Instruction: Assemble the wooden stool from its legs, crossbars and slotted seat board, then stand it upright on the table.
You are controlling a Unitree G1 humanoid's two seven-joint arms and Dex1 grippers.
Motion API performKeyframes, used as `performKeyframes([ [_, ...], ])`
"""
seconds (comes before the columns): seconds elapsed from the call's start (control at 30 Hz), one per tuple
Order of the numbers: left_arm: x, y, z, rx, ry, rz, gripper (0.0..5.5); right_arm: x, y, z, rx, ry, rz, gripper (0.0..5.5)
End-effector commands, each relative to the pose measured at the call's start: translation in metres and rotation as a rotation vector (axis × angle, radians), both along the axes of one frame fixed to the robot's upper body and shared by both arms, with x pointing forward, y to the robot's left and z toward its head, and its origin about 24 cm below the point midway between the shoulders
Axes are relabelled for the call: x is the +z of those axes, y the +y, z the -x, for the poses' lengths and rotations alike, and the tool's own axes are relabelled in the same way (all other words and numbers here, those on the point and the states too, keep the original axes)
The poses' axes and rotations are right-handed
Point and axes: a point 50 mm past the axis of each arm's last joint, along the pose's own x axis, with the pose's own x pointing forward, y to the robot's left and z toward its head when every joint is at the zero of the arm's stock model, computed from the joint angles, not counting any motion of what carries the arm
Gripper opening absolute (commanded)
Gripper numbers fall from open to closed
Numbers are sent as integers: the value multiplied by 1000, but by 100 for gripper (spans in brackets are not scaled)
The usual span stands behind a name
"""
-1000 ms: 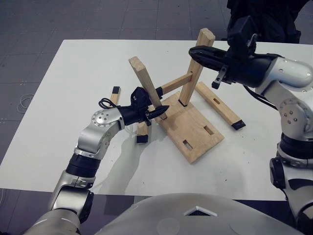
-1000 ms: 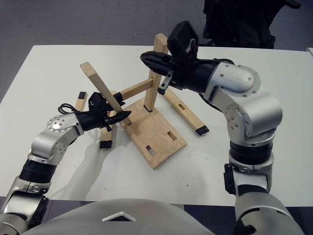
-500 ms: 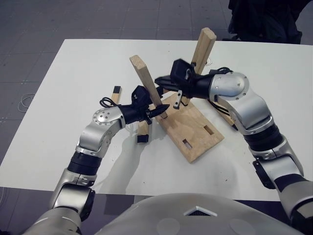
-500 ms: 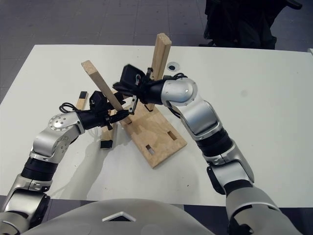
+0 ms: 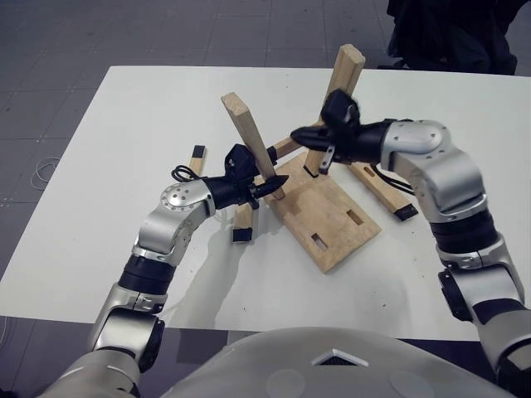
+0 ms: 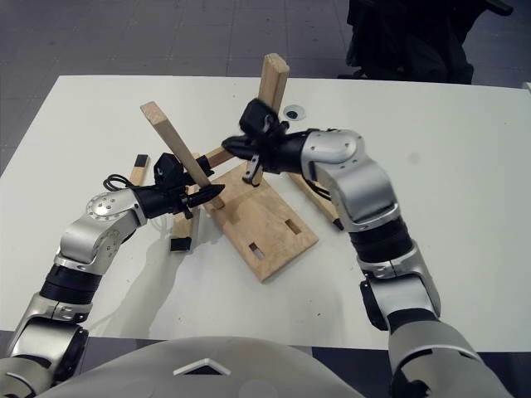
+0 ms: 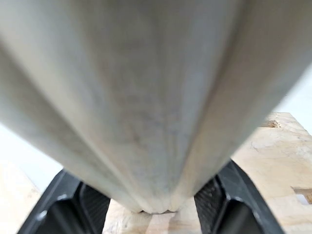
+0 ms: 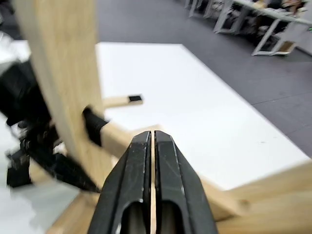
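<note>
The board (image 5: pixel 330 211) lies flat near the middle of the table (image 5: pixel 116 133), its long axis running from 11 o'clock to 5 o'clock. Two slots (image 5: pixel 319 242) near its 5 o'clock end show as open holes. At the 11 o'clock end, two legs stand in the board. The left leg (image 5: pixel 249 137) leans steeply, its top pointing to 11 o'clock. The right leg (image 5: pixel 342 79) is nearer upright, with its top tipped toward 1 o'clock. A crossbar (image 5: pixel 284 149) joins them low down, rising from 8 o'clock to 2 o'clock.

The left gripper (image 5: pixel 276 186) comes in from 9 o'clock and clamps the left leg just above the board, one finger (image 7: pixel 92 207) on each side of the wood. The right gripper (image 5: pixel 297 134) comes in from 3 o'clock between the two legs. Its tips are pressed together, hold nothing, and sit close over the crossbar.

A loose leg (image 5: pixel 392 197) lies on the table at the board's 2 o'clock side, its black cap toward 5 o'clock. Two capped sticks (image 5: pixel 196 159) (image 5: pixel 241 224) lie at 9 o'clock, beside the left gripper.
</note>
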Motion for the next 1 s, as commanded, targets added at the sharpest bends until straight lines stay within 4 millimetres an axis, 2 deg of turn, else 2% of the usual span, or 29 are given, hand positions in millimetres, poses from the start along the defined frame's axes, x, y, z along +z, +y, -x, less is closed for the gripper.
performKeyframes([
  [0.03, -65, 35, 32, 130, 284, -272, 205, 54, -16, 1, -50, -124, -117, 10],
  [0.13, -67, 37, 33, 138, 289, -273, 205, 78, -21, -1, -69, -186, -185, 10],
  [0.23, -67, 37, 32, 139, 287, -273, 205, 107, -37, -23, -209, -306, -248, 10],
  [0.33, -64, 37, 31, 135, 279, -273, 205, 107, -65, -55, -367, -349, -197, 10],
  [0.43, -61, 39, 28, 133, 266, -279, 205, 88, -85, -73, -443, -338, -83, 10],
  [0.53, -60, 39, 28, 131, 260, -281, 205, 36, -92, -78, -391, -205, 114, 10],
  [0.6, -59, 38, 28, 131, 260, -279, 205, 9, -93, -76, -335, -128, 185, 10],
  [0.73, -59, 38, 27, 125, 259, -278, 205, -18, -87, -77, -291, -73, 210, 10],
  [0.9, -59, 37, 26, 112, 255, -283, 205, -30, -71, -78, -254, -72, 160, 10],
  [1.0, -60, 33, 27, 98, 255, -282, 205, -45, -66, -72, -218, -50, 168, 10],
])
